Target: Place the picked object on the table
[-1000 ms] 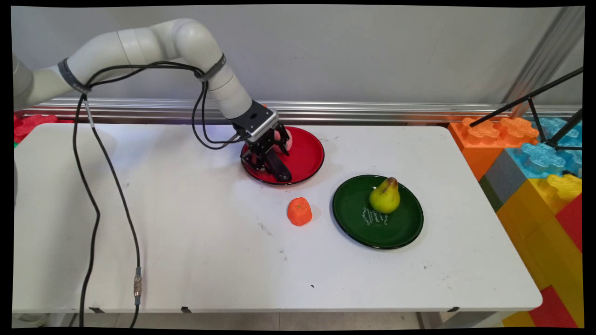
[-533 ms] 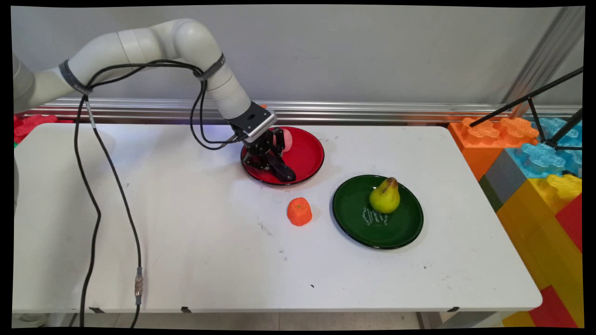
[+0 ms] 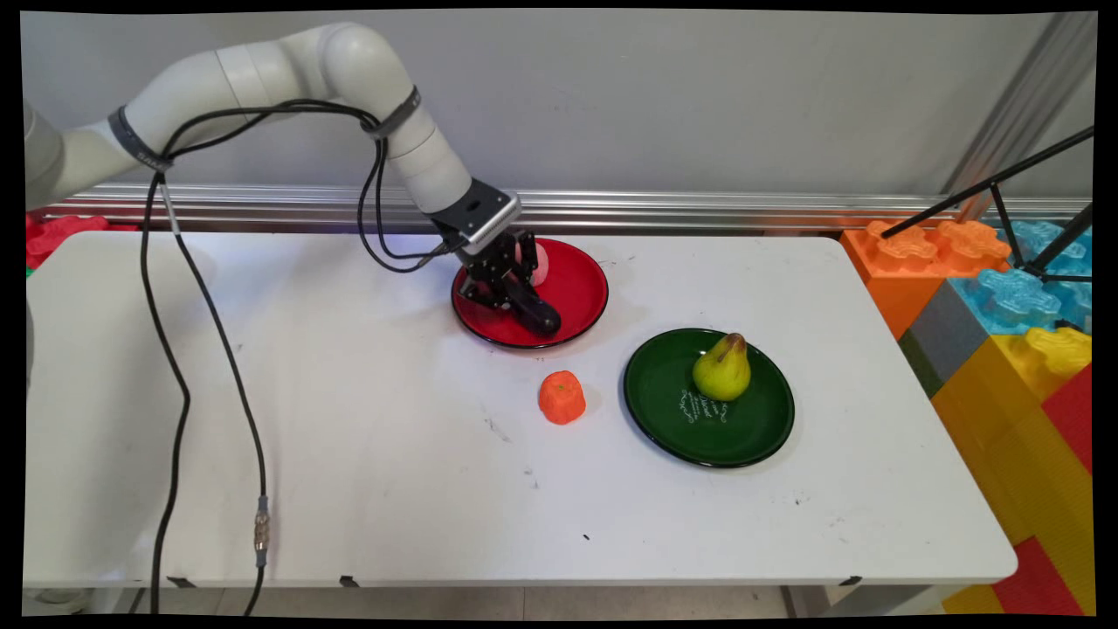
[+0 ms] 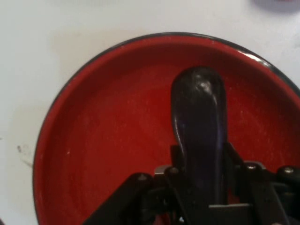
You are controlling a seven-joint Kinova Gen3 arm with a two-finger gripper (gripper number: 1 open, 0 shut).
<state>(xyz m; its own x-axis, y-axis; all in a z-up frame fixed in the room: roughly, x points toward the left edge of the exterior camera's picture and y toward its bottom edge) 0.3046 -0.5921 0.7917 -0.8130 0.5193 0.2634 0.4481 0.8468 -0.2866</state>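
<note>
Red plate [image 3: 576, 293] under gripper [image 3: 541, 319] clamped on a dark aubergine [image 4: 199, 126], orange fruit [image 3: 562, 397] well apart on open table [image 3: 349, 437]

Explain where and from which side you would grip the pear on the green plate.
Probably the broad lower body, jaws descending from above: the pear stands upright on the green plate, its neck tapers, and the rim hinders side approaches.

Light: even brightness is falling from above on the white table [image 3: 367, 454].
Shadows: faint ones are lying beneath the plates.
Focus: the hand view is looking soft.
</note>
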